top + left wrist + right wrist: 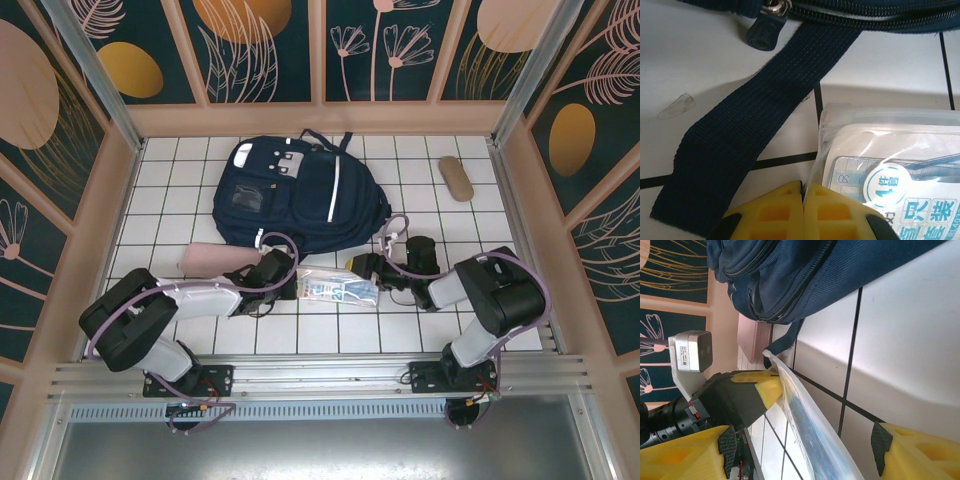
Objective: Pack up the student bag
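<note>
The student bag (300, 195), a navy backpack with white stripes, lies flat at the middle back of the tiled table. In front of it a clear plastic stationery packet (338, 290) is lifted off the tiles. My left gripper (292, 283) is shut on the packet's left edge; in the left wrist view its yellow fingertips (803, 192) pinch the packet (890, 165) beside a bag strap (755, 125). My right gripper (365, 268) stands open at the packet's right end. In the right wrist view the packet (810, 425) runs between its fingers (920, 455) without touching either pad.
A pink flat pouch (215, 258) lies left of my left gripper, against the bag's front corner. A small tan oval case (457, 178) sits at the back right. The bag's zipper pull (765, 31) hangs by the strap. Panelled walls enclose the table on three sides.
</note>
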### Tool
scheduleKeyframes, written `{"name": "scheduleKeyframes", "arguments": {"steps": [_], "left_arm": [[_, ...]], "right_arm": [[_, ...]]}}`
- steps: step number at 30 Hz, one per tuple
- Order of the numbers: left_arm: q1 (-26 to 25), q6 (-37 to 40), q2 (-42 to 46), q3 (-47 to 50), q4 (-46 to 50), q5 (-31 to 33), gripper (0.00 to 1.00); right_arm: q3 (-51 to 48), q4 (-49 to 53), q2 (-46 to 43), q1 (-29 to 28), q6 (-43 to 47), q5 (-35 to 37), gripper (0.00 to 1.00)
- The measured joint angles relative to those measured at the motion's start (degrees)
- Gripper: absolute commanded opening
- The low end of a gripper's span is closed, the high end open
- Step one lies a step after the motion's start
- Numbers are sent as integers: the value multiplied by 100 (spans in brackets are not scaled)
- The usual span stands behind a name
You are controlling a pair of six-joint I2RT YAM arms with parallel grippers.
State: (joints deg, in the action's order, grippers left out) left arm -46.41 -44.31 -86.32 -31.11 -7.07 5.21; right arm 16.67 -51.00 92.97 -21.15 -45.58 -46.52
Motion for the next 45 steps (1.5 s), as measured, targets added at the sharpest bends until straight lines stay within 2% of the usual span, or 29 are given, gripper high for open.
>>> {"name": "scheduleKeyframes", "arguments": {"steps": [7, 10, 13, 17, 18, 21, 23, 28, 32, 36, 40, 45], "left_arm": [[203, -162, 0, 221, -459, -356, 0], [229, -212, -33, 240, -562, -444, 0], [260, -249, -111, 236, -688, -514, 0], [267, -247, -186, 175, -732, -546, 0], [267, -245, -192, 157, -728, -546, 3], [264, -195, -186, 136, -684, -562, 32], [249, -120, -133, 61, -643, -651, 46], [258, 199, 278, -240, 315, -588, 59], [291, 514, 411, -1113, 1071, -601, 63], [529, 763, 249, -2262, 1394, -844, 64], [920, 876, -487, -3497, 1486, -1104, 64], [1362, 894, -1932, -5010, 1690, -1504, 63]], "right_arm": [[-146, -160, -46, 85, -90, -9, 72], [-192, -221, -46, 92, -129, 4, 67], [-240, -203, -46, 105, -162, 22, 56], [-299, -28, -15, 114, -275, 70, 34], [-313, 42, -13, 114, -299, 96, 29], [-326, 251, -24, 114, -321, 168, 21], [-328, 455, -153, 118, -306, 229, 13], [-326, 863, -820, 125, -284, 411, 5], [-330, 1438, -1427, 131, -278, 769, 5], [-330, 2109, -2179, 133, -245, 1204, 4], [-330, 2865, -3012, 136, -144, 1646, 3], [-321, 3724, -3818, 157, -59, 2017, 4]]}}
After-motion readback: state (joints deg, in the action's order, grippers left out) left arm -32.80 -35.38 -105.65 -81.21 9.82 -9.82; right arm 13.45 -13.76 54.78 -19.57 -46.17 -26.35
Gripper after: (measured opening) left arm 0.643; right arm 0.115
